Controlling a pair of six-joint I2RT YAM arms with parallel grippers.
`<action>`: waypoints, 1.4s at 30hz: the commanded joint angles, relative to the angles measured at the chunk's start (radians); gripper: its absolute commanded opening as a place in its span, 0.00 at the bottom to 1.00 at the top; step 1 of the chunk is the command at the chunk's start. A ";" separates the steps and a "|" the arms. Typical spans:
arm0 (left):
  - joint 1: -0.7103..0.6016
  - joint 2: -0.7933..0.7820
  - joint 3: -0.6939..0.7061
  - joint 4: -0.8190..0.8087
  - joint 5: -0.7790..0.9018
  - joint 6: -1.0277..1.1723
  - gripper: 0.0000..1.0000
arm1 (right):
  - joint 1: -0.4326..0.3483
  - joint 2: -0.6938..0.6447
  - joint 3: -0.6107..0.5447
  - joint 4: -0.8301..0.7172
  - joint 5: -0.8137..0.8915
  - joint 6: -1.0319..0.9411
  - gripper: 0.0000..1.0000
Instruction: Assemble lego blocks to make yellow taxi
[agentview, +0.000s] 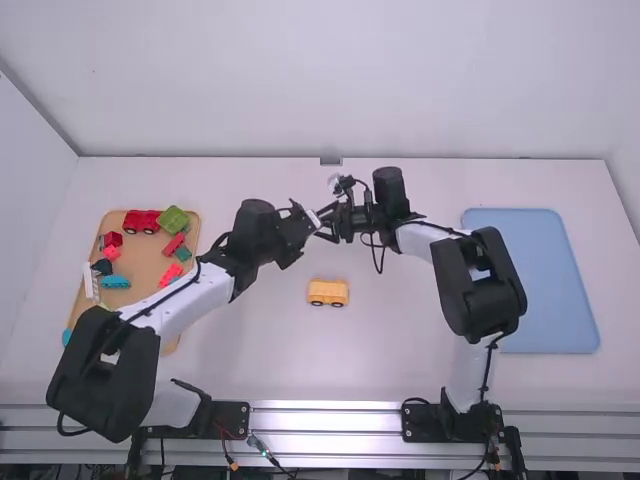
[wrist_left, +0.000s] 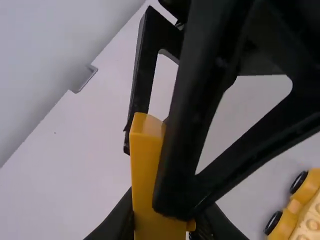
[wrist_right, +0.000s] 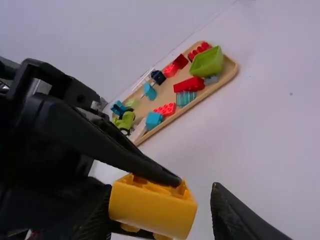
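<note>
Yellow block (wrist_right: 152, 207) clamped in left gripper (agentview: 309, 223), between spread fingers of right gripper (agentview: 328, 222).

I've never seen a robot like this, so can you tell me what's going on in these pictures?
These are two robot arms, a left arm and a right arm, at a white table. One picture looks down from a camera above and behind them. The other two come from little cameras on the arms' wrists, so they look very close up.

The left tool is pinching a yellow block. The right tool has its fingers open around that block.

Below them stands a yellow piece with black wheels. On the left is a wooden tray with colourful toy pieces, and on the right a blue mat.
</note>
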 joint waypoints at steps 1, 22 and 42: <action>-0.008 0.010 0.021 0.013 0.014 -0.116 0.02 | 0.006 0.012 0.021 0.033 0.001 0.032 0.51; -0.008 0.010 -0.068 0.355 -0.061 -0.409 0.02 | -0.010 0.012 0.020 0.333 0.044 0.245 0.48; -0.009 0.010 -0.068 0.378 -0.064 -0.538 0.02 | 0.019 0.012 0.020 0.379 0.079 0.257 0.47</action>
